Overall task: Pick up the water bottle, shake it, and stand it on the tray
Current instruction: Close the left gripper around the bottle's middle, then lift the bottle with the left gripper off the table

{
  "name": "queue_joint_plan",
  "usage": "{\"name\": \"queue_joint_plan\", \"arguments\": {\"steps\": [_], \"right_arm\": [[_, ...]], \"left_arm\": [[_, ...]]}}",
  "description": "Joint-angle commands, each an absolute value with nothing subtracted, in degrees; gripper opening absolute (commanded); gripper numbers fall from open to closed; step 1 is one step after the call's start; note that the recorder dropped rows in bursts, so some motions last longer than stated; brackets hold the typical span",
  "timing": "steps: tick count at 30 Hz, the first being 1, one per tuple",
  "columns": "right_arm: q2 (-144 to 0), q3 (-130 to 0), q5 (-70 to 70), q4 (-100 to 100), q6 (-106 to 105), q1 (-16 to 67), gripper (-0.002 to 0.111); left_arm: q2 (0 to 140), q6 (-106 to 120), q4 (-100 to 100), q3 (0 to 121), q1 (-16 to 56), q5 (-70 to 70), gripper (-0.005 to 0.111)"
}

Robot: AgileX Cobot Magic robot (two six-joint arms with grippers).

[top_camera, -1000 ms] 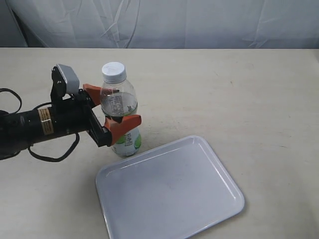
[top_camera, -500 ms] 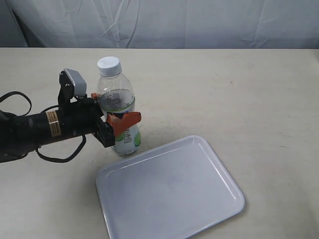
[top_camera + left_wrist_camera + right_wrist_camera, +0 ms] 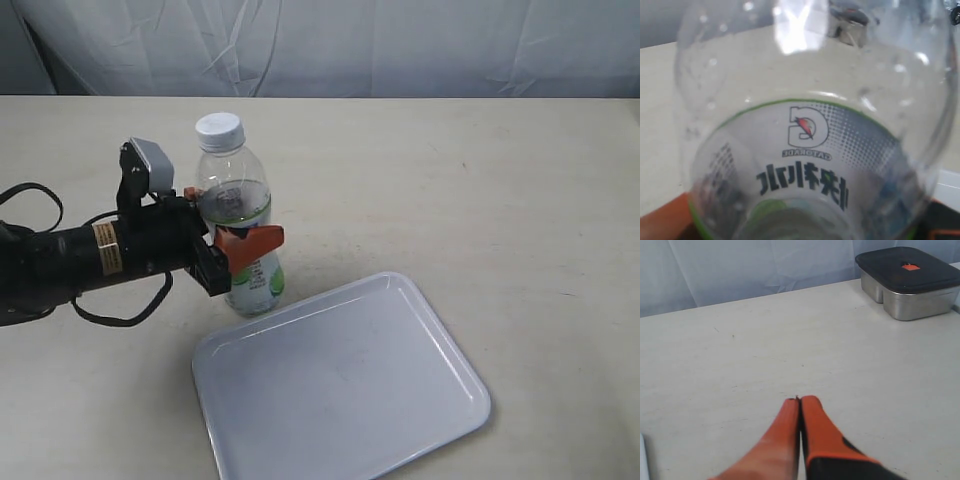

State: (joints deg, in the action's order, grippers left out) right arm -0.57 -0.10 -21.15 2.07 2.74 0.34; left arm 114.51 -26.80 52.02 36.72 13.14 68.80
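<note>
Left wrist view: GATORADE on water bottle (image 3: 807,132); left claw (image 3: 232,216) grips it, right claw (image 3: 799,404) closed.

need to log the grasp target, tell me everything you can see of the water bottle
The water bottle is small, clear plastic, with a white screw cap and a white-and-green label bearing a Gatorade logo round its lower half. Droplets cling inside the upper wall. It leans slightly, base on or barely off the table, just beyond the tray's far left corner. The left gripper's orange fingers clamp its middle.
</note>
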Motion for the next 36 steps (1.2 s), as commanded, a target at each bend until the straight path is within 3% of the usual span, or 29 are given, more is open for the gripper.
{"name": "queue_joint_plan", "arguments": {"steps": [1, 5, 8, 10, 12, 15, 20, 25, 32, 34, 36], "right_arm": [[-0.27, 0.0, -20.27, 2.04, 2.67, 0.08, 0.003], [-0.27, 0.0, -20.27, 2.04, 2.67, 0.08, 0.003], [-0.27, 0.0, -20.27, 2.04, 2.67, 0.08, 0.003], [-0.27, 0.0, -20.27, 2.04, 2.67, 0.08, 0.003], [-0.27, 0.0, -20.27, 2.04, 2.67, 0.08, 0.003], [-0.27, 0.0, -20.27, 2.04, 2.67, 0.08, 0.003], [-0.27, 0.0, -20.27, 2.04, 2.67, 0.08, 0.003], [-0.27, 0.0, -20.27, 2.04, 2.67, 0.08, 0.003], [-0.27, 0.0, -20.27, 2.04, 2.67, 0.08, 0.003], [-0.27, 0.0, -20.27, 2.04, 2.67, 0.08, 0.003], [-0.27, 0.0, -20.27, 2.04, 2.67, 0.08, 0.003]], "left_arm": [[107.89, -31.67, 46.21, 37.01, 13.32, 69.96, 0.0], [97.61, -40.04, 49.33, 38.83, 13.44, 69.96, 0.0], [83.11, -46.64, 59.02, 42.74, 17.43, 69.29, 0.0], [78.77, -51.35, 67.21, 42.73, 22.3, 55.0, 0.0], [80.85, -56.98, 72.92, 39.02, 28.83, 42.43, 0.0], [84.46, -56.81, 72.61, 35.62, 33.4, 43.51, 0.0], [72.96, -56.83, 67.17, 45.67, 33.4, 44.91, 0.0], [76.97, -62.58, 73.57, 40.43, 33.4, 42.49, 0.0], [79.76, -62.72, 74.63, 37.3, 33.4, 54.85, 0.0], [78.9, -61.59, 74.27, 37.3, 33.3, 49.59, 0.0], [78.01, -61.48, 70.9, 37.3, 33.3, 32.21, 0.0]]}}
